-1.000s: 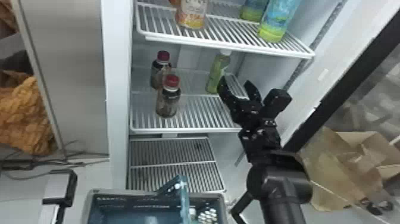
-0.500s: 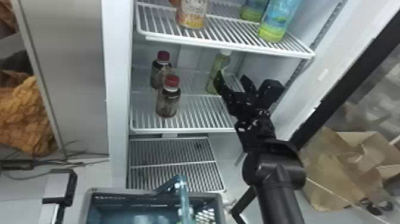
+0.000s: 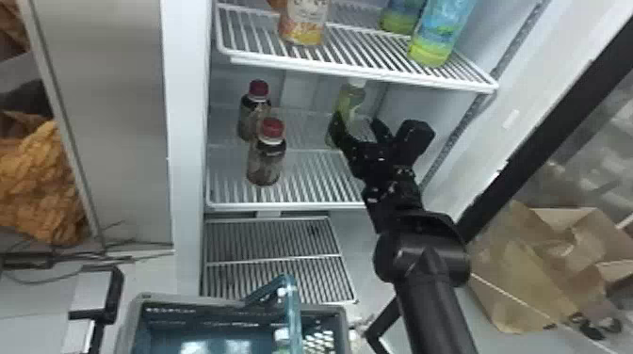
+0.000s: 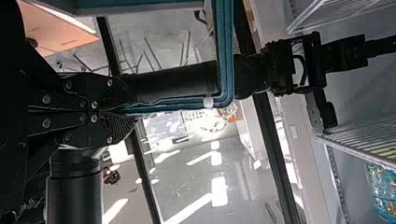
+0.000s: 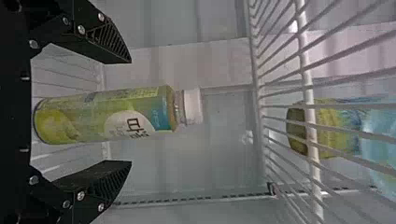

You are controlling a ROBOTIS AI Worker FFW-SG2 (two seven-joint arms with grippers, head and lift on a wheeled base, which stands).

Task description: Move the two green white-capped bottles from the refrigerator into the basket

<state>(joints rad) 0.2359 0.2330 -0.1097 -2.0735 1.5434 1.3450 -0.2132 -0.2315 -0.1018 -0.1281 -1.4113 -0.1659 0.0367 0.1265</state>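
In the head view my right gripper point(image 3: 358, 129) is at the middle shelf, just in front of a green white-capped bottle point(image 3: 352, 100). The right wrist view has this bottle point(image 5: 98, 116) standing beyond the two fingers of my right gripper point(image 5: 130, 112), which is open with a gap on either side. Below the refrigerator's shelves is the basket point(image 3: 136, 325), its teal handle point(image 3: 293, 310) raised. Inside it a white cap point(image 3: 281, 335) with some green under it partly shows. My left gripper point(image 4: 126, 108) is shut on the basket's handle point(image 4: 226, 51).
Two dark red-capped bottles point(image 3: 266, 157) stand left of the green one on the same shelf. The upper shelf point(image 3: 358, 70) holds an orange-labelled bottle point(image 3: 304, 23) and blue-green bottles point(image 3: 435, 37). A dark door edge point(image 3: 532, 146) runs along the right, with brown paper bags point(image 3: 527, 277) beyond.
My right gripper has turned and shifted left, from beside the green bottle to in front of it, with its fingers still short of the bottle. The red-capped bottles have not moved.
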